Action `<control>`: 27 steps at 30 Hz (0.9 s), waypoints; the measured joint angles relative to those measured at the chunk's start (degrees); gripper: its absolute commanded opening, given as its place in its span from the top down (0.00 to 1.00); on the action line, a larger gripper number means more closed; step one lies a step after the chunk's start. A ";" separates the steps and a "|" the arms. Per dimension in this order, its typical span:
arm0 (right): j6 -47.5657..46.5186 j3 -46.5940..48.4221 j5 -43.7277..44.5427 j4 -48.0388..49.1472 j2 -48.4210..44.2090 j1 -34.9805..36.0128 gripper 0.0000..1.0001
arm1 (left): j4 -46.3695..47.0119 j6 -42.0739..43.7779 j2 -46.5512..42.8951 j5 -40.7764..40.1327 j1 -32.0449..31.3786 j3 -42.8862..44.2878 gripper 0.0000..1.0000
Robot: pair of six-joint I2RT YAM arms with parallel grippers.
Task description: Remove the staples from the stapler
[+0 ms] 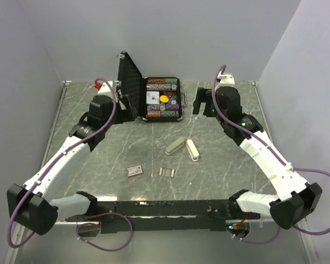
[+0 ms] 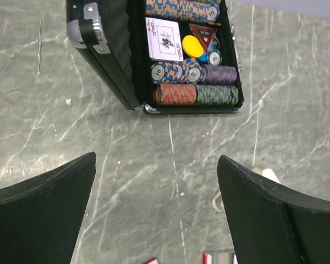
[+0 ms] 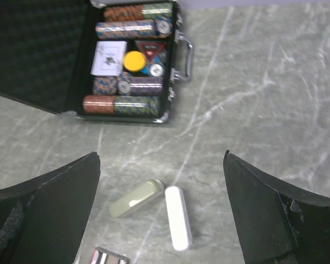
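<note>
Stapler (image 1: 175, 145), two bars on the table (image 1: 220, 176), lie nearer the near edge than right end effector (image 3: 160, 155); that and left end effector (image 2: 157, 157) gape empty.

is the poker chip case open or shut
Open. The case has its lid swung back; chip rows and a card deck show inside.
</note>
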 measured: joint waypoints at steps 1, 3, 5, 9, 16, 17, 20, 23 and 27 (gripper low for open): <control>0.00 0.22 0.72 -0.79 0.20 0.00 0.00 | -0.07 0.66 -0.17 0.04 -0.33 -0.31 0.01; -0.37 0.92 1.36 -2.40 0.57 0.00 0.00 | 0.17 2.03 -0.04 0.13 -1.46 -0.31 0.03; -1.11 1.73 0.81 -3.80 0.96 0.04 0.00 | -0.37 3.63 0.90 -0.24 -4.17 0.22 0.03; -1.95 1.92 -0.26 -5.49 1.33 0.20 0.00 | -2.56 6.36 6.69 -4.70 -11.43 4.02 0.03; -1.86 -1.81 -0.07 -6.71 1.31 0.26 0.00 | -3.78 8.39 13.16 -5.60 -16.76 5.01 0.03; -1.75 -2.82 -0.02 -6.82 1.16 0.26 0.00 | -3.74 8.63 13.97 -5.35 -17.00 5.25 0.03; -1.49 -5.35 0.02 -7.93 0.20 0.26 0.00 | -3.52 9.18 17.05 -4.26 -17.44 6.62 0.03; -1.01 -7.41 0.07 -8.37 -1.90 0.26 0.00 | -3.15 9.86 21.05 -2.56 -17.75 8.52 0.03; 0.28 -10.36 0.24 -8.76 -6.01 -0.02 0.00 | -2.45 10.97 25.24 -0.63 -18.21 9.38 0.03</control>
